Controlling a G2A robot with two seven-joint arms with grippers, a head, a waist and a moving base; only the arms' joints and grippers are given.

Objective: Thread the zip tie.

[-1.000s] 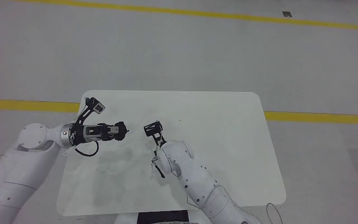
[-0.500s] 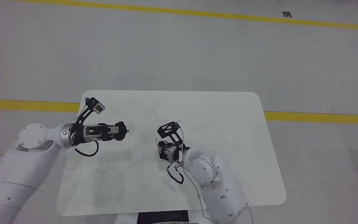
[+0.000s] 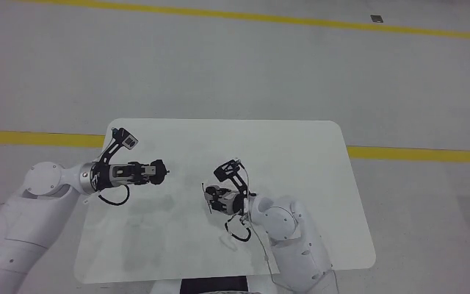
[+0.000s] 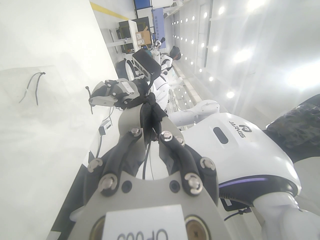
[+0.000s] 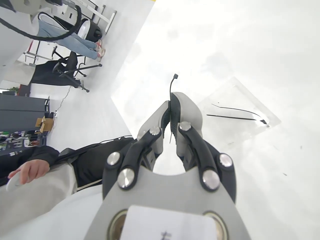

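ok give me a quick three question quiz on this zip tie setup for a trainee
1. True or false: the right gripper is open and empty.
2. Where do the spare zip ties lie? A) in the clear tray on the table; B) hanging off the table edge; C) on the floor.
3. Fill in: the head of the held zip tie sticks out ___ the right gripper's fingertips.

Key: 1 false, it is shut on the held zip tie; 2 A; 3 beyond.
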